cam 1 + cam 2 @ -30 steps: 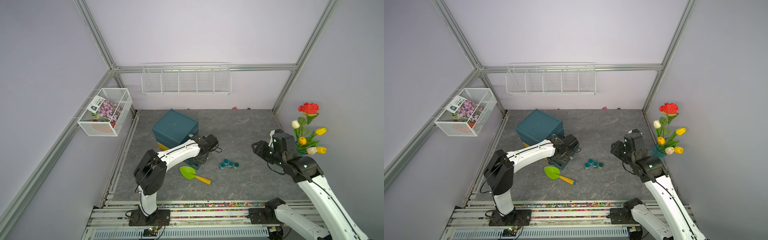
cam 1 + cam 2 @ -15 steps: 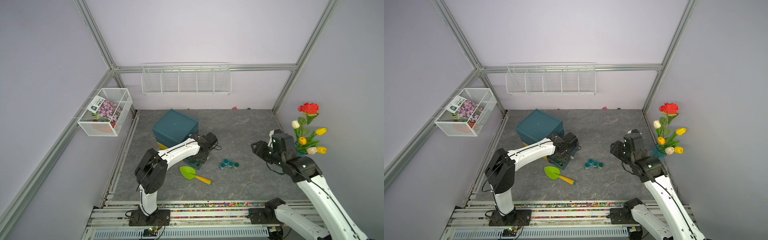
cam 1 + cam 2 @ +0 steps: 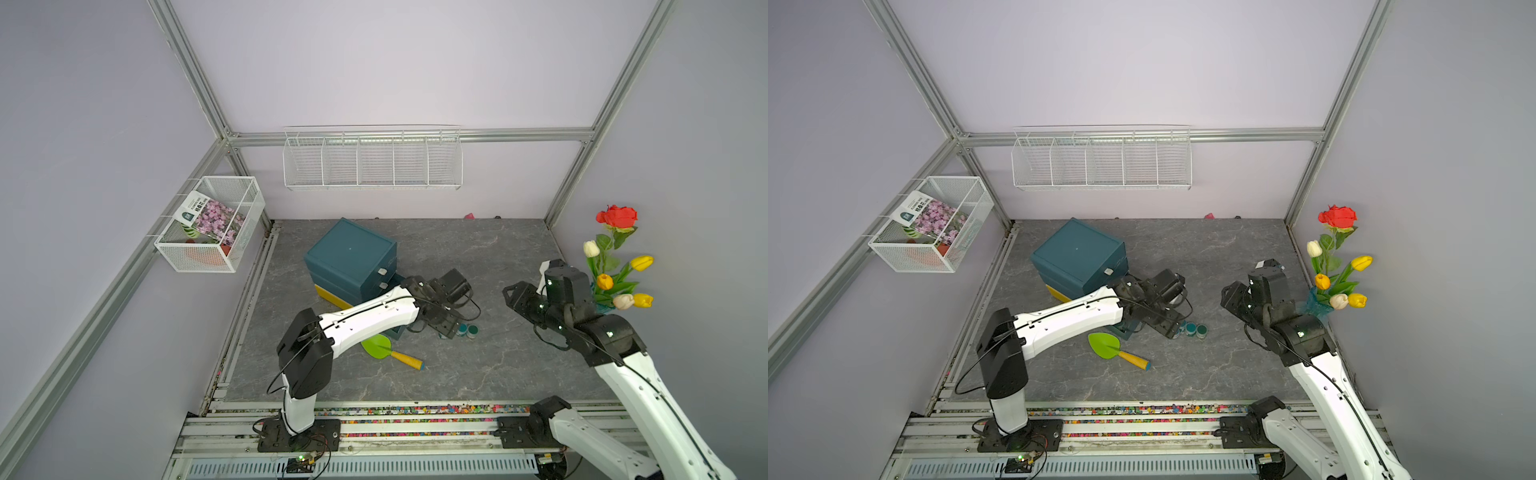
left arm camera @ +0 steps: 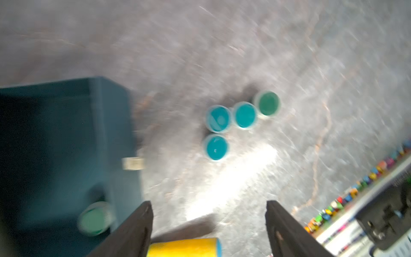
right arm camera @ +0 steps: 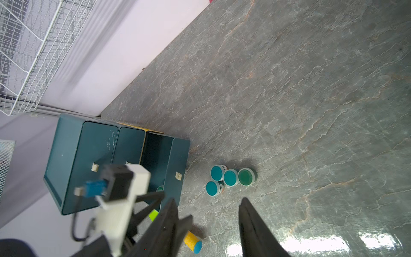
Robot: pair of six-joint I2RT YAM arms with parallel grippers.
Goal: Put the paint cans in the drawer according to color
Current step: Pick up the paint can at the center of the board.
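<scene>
Left end effector point(image 4: 208, 203) has spread apart, green-lidded paint can point(image 4: 95, 219) lying in drawer point(image 4: 116, 133).

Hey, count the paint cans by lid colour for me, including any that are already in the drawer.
Blue paint cans: 3, all on the table
Green paint cans: 2, one on the table, one in the open drawer
Total: 5

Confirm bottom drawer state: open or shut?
Open: the bottom drawer sticks out of the cabinet, its inside showing, with one green paint can in it.
</scene>
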